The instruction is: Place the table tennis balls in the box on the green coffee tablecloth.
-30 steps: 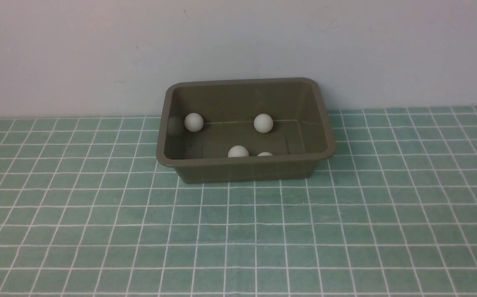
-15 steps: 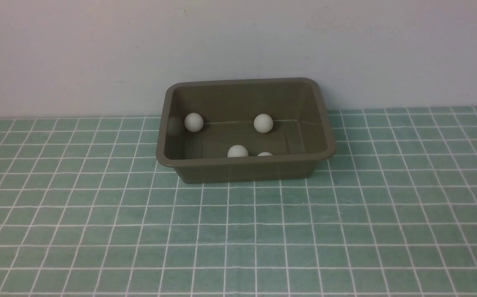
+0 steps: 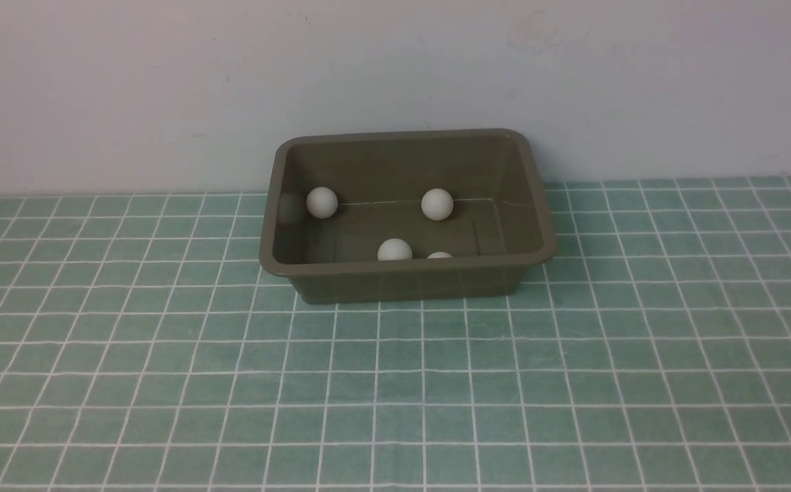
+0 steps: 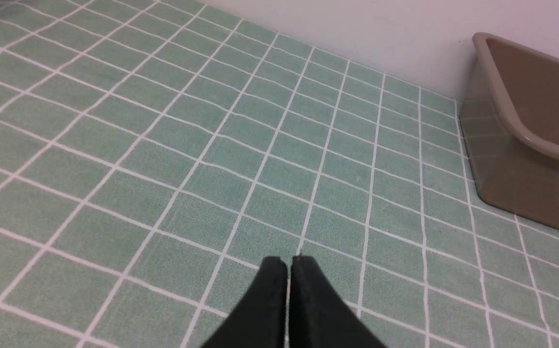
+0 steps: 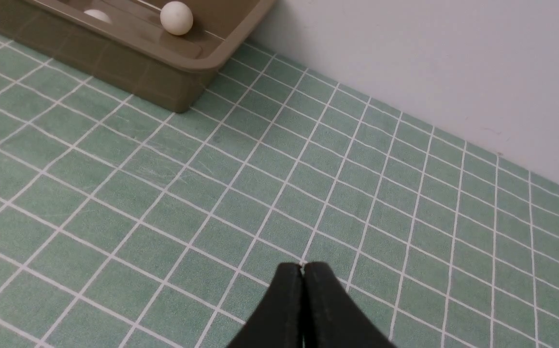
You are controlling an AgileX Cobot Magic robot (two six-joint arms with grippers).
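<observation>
Pressing together with nothing between them, the black fingers of the left gripper (image 4: 287, 263) hover over bare cloth; the right gripper (image 5: 302, 269) is shut and empty too. Beneath both lies the green coffee tablecloth (image 3: 395, 383), a flat pale teal cloth gridded with thin white lines, covering the tabletop. Further out, well apart from either gripper, sits the box (image 3: 405, 277), an olive-brown rectangular plastic tub with a rolled rim, near the wall. Inside it are the table tennis balls (image 3: 437, 203), small matte white spheres: four show in the front view, one only just above the near rim. No ball lies loose on the cloth, so the task looks essentially finished; whether a fifth hides behind the near wall cannot be told.
</observation>
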